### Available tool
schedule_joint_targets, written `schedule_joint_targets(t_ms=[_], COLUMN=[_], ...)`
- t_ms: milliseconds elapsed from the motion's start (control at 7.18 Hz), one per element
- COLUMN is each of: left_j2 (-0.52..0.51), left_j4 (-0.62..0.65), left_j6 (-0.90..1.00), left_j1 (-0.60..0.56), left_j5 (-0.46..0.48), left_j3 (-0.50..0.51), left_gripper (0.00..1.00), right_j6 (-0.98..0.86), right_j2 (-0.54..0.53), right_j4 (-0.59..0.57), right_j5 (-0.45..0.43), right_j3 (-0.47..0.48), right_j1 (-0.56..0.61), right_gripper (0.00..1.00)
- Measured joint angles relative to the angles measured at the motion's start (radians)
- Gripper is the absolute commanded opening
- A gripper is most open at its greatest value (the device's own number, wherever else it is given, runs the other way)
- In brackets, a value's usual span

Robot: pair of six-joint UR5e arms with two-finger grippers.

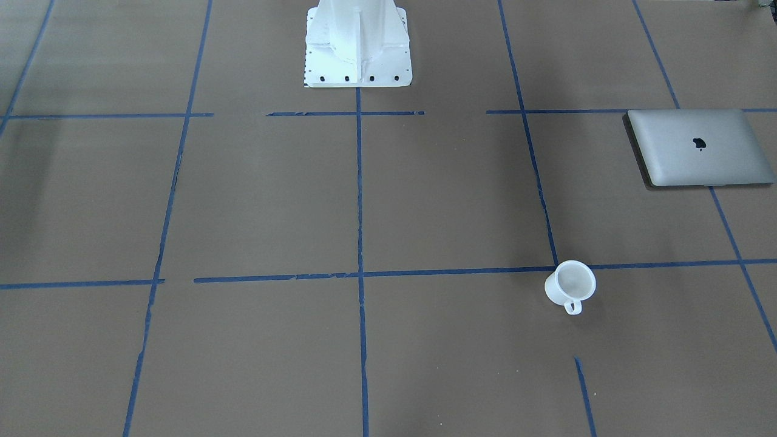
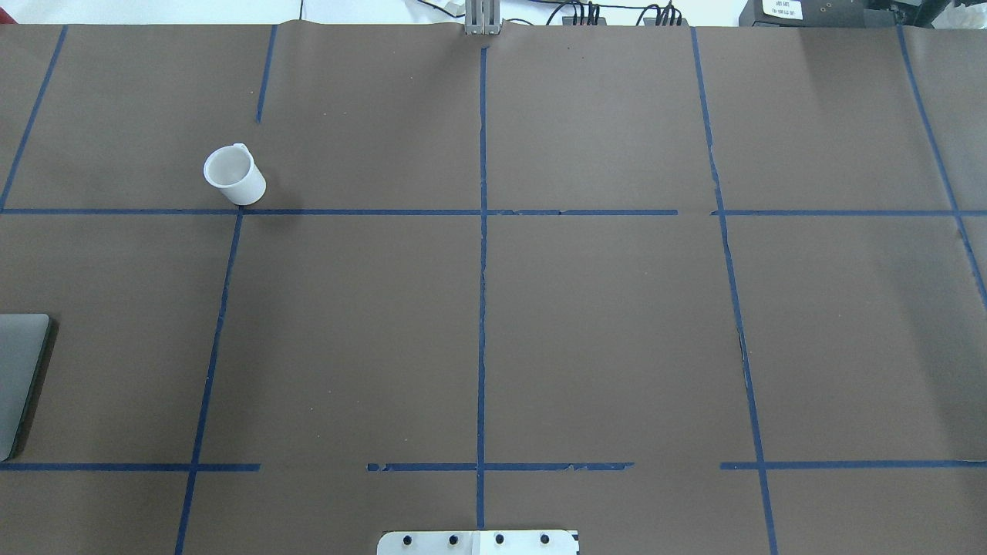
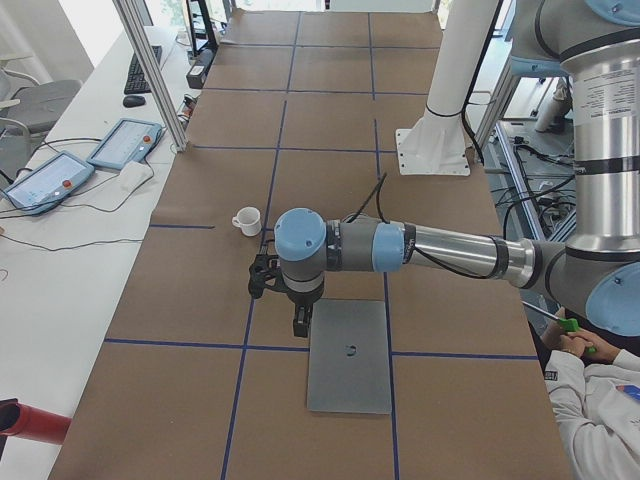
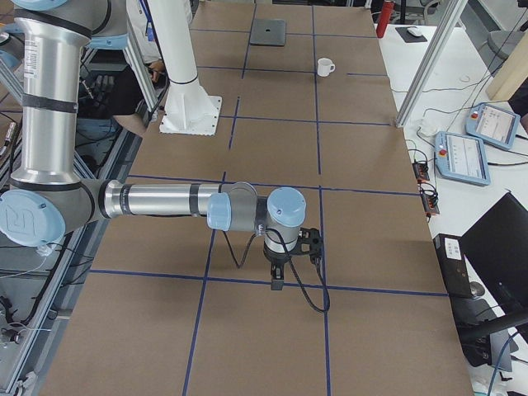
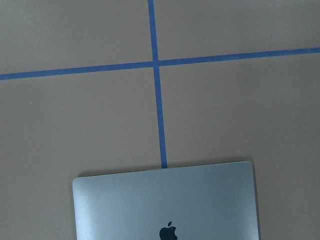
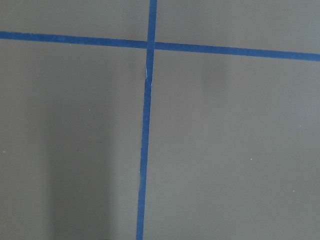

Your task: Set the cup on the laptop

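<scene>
Silver laptop (image 2: 19, 378) cropped overhead; left fingers (image 3: 300, 322), right fingers (image 4: 277, 275): cannot tell if apart.

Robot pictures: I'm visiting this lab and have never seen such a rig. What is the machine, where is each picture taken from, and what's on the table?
It is two robot arms at one table, papered brown with blue tape lines. The side views show the left arm, left tool hanging by the laptop, and the right arm, right tool over bare paper. Two cameras look down on the table from front and behind; two ride the wrists. A white cup stands upright, apart from the closed laptop. Nothing is held; whether the tools are open, I cannot tell.
</scene>
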Motion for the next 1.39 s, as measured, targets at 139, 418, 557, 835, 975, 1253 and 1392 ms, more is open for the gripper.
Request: schedule_joint_targets(t_ms=[139, 418, 557, 835, 975, 1253, 1392], left_j2=[-0.007, -0.034, -0.038, -0.046, -0.080, -0.255, -0.355], left_j4=[0.004, 0.024, 0.023, -0.065, -0.124, -0.164, -0.168], left_j6=[-0.003, -0.013, -0.013, -0.045, -0.129, -0.312, -0.392], left_j1=[0.000, 0.000, 0.000, 0.007, 0.046, 0.199, 0.264], left_j5=[-0.013, -0.010, -0.001, -0.004, -0.001, 0.031, 0.039], left_j3=[0.006, -0.005, -0.008, -0.009, -0.006, 0.062, 0.122], left_gripper=[1.00, 1.00, 1.00, 1.00, 1.00, 1.00, 1.00], right_j6=[0.000, 0.000, 0.000, 0.000, 0.000, 0.000, 0.000], right_j2=[0.000, 0.000, 0.000, 0.000, 0.000, 0.000, 0.000], right_j4=[0.000, 0.000, 0.000, 0.000, 0.000, 0.000, 0.000], right_j5=[0.000, -0.001, -0.001, 0.000, 0.000, 0.000, 0.000], right_j3=[0.000, 0.000, 0.000, 0.000, 0.000, 0.000, 0.000], right_j1=[0.000, 0.000, 0.000, 0.000, 0.000, 0.000, 0.000], right_gripper=[1.00, 1.00, 1.00, 1.00, 1.00, 1.00, 1.00])
